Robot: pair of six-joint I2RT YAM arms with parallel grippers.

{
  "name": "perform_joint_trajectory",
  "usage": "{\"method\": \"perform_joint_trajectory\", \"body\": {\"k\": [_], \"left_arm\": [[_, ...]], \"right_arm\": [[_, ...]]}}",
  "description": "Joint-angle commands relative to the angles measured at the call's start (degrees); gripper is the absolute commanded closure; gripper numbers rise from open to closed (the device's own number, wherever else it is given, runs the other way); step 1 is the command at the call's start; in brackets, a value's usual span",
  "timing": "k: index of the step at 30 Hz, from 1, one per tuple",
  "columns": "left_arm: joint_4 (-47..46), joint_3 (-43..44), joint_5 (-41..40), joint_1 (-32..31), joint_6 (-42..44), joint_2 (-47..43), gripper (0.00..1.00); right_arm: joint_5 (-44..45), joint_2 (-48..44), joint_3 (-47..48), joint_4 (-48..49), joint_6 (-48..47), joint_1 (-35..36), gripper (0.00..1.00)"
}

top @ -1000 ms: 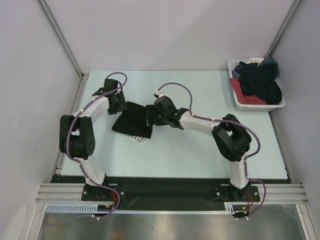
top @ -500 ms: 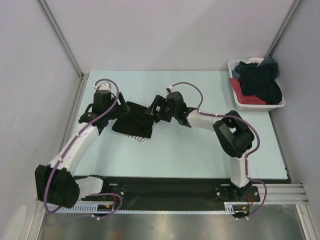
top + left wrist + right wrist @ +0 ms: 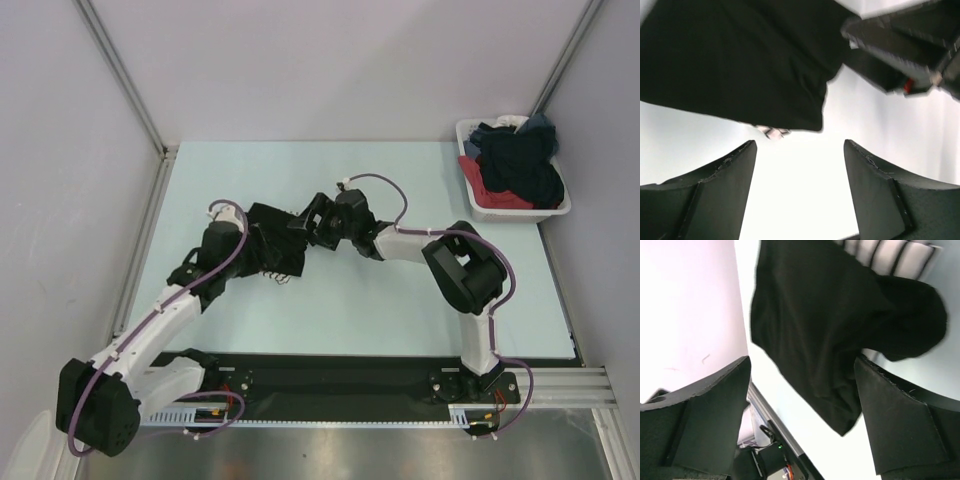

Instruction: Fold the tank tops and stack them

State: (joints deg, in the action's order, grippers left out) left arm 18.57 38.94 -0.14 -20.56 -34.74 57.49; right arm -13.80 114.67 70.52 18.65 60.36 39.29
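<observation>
The black tank top (image 3: 272, 245) lies folded on the pale table, left of centre. It lies on the striped tank top, of which only a small edge (image 3: 281, 276) shows at its near side. In the right wrist view the black top (image 3: 820, 320) fills the middle and the striped top (image 3: 890, 252) shows beyond it. My left gripper (image 3: 243, 243) is open and empty at the black top's left edge; in its wrist view the black top (image 3: 740, 60) lies just ahead of the fingers (image 3: 720, 185). My right gripper (image 3: 305, 221) is open at the top's right edge, the cloth lying on the table below its empty, spread jaws.
A white basket (image 3: 470, 205) heaped with dark and red clothes (image 3: 515, 165) stands at the table's back right corner. Grey walls with metal posts close in the table on the left, back and right. The table's left rail (image 3: 150, 225) runs close to my left arm.
My left arm has swung from the top's far left corner down to its near left side, elbow dropping low. My right gripper lifted slightly and turned at the top's right edge.
</observation>
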Motion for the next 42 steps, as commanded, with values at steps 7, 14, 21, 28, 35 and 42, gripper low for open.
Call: {"method": "perform_joint_trajectory", "body": {"k": [7, 14, 21, 28, 35, 42], "left_arm": [[-11.09, -4.22, 0.32, -8.35, -7.36, 3.14, 0.31], [-14.08, -3.52, 0.32, -11.78, -9.46, 8.41, 0.46], [-14.88, -2.20, -1.70, -14.16, -11.14, 14.83, 0.37], [-16.54, -2.29, -6.26, -14.25, -14.12, 17.91, 0.34], [-19.96, -1.24, -10.23, -14.16, -15.79, 22.21, 0.46], [-19.36, 0.61, -14.36, -14.16, -15.53, 24.95, 0.67]], "right_arm": [[-0.17, 0.29, -1.44, 2.61, 1.61, -1.14, 0.34], [-1.14, 2.04, -0.47, 2.62, 1.08, -1.76, 0.40], [-0.61, 2.66, -1.00, 3.49, 1.43, -1.93, 0.41], [-0.17, 2.57, -1.26, 3.67, 1.08, -1.85, 0.45], [0.18, 3.10, -1.09, 4.02, 0.90, -1.58, 0.46], [0.71, 3.19, -0.56, 3.50, 0.11, -1.58, 0.48]]}}
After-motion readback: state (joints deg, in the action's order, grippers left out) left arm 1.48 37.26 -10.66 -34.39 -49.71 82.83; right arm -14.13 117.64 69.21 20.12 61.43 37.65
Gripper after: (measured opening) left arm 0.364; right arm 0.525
